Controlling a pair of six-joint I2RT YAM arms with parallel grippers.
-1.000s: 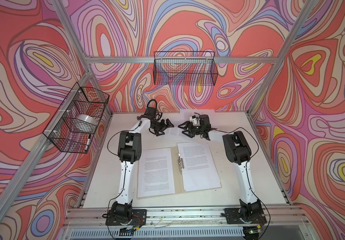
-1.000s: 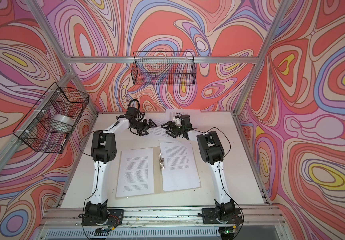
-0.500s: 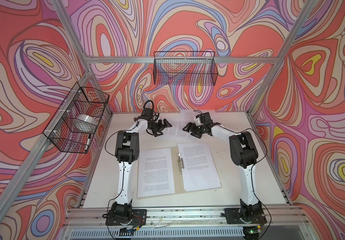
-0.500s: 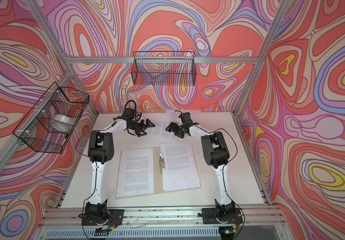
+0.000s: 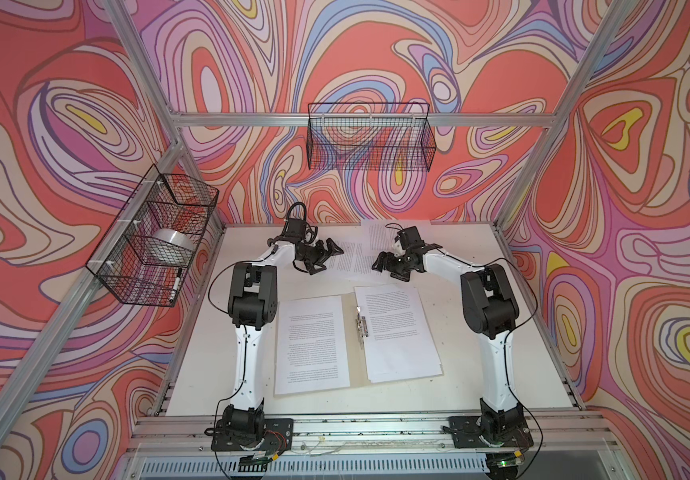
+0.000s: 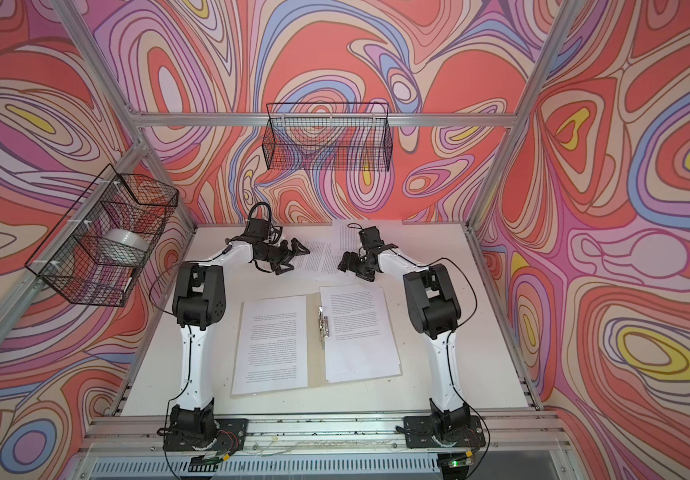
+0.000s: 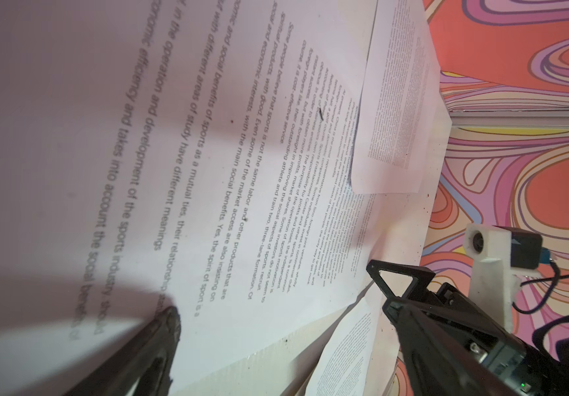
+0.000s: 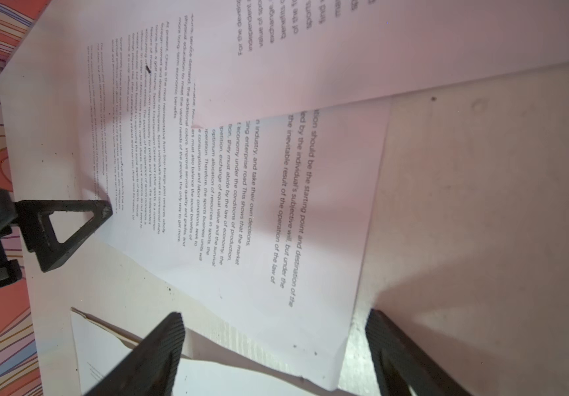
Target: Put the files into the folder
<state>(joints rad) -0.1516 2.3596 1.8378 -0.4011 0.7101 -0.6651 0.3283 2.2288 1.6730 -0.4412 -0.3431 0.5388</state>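
Several loose files (image 5: 353,259) lay at the back of the surface (image 5: 418,397), beyond the open folder (image 5: 357,368), which carried more sheets on both halves. I saw the left gripper (image 5: 326,259) and the right gripper (image 5: 378,264) flanking them, both spread wide.

Far wall: long black wire basket (image 5: 370,143), hung on an aluminium rail (image 5: 243,119).
Left wall: divided black wire basket (image 5: 127,266), holding a silvery round roll (image 5: 170,242) and a white marker pen (image 5: 175,286).

Robot lab enclosure, aluminium frame (image 5: 251,120), swirl-printed walls (image 5: 44,124), hanging wire baskets (image 5: 370,143)
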